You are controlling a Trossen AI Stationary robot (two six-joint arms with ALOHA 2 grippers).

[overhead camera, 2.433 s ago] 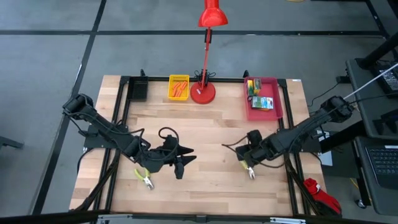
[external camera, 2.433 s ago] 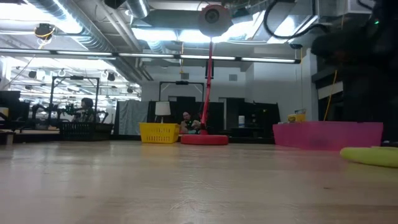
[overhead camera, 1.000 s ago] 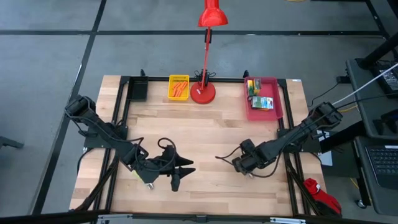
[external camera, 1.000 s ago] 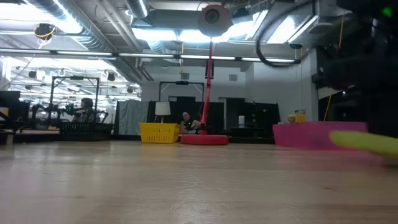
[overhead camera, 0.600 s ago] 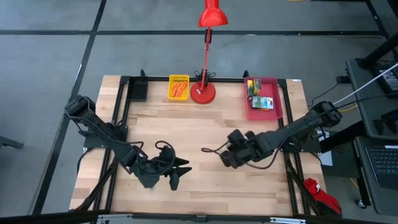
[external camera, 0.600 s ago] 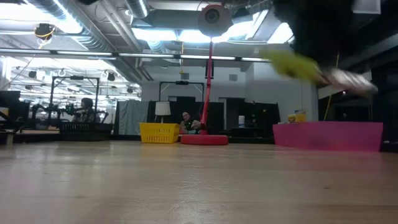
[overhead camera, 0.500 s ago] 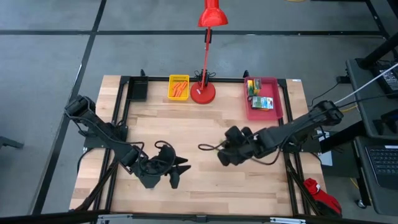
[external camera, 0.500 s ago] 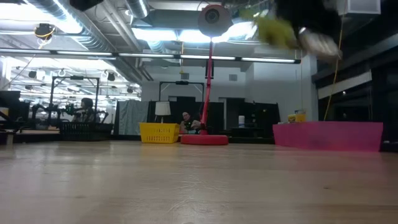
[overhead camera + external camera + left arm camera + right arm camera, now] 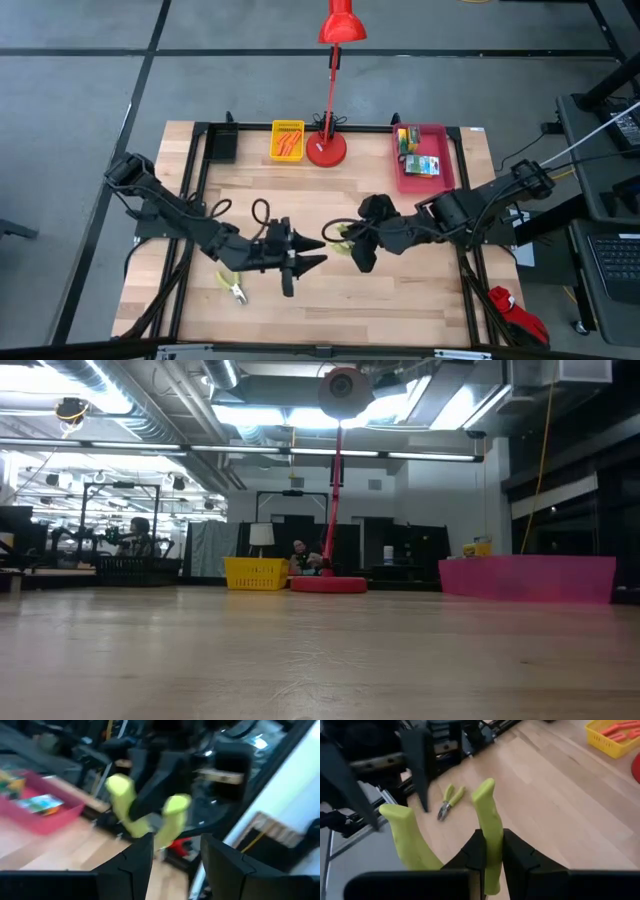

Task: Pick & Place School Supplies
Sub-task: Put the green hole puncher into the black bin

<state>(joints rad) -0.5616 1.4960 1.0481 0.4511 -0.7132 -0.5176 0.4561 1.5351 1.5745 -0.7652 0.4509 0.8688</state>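
one pair of lime-handled pliers (image 9: 485, 827) is clamped in the right end effector (image 9: 490, 855) above mid-desk, handles spread. a second pair of pliers (image 9: 233, 285) lies flat near the desk's front left. orange pieces (image 9: 288, 143) and crayon boxes (image 9: 424, 165) sit at the back.

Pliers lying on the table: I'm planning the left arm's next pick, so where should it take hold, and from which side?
Take the pliers on the table across both lime-green handles, close to the pivot, coming straight down from above. They lie flat on the wood with the handles in a narrow V, so the open left claw could probably straddle them there.
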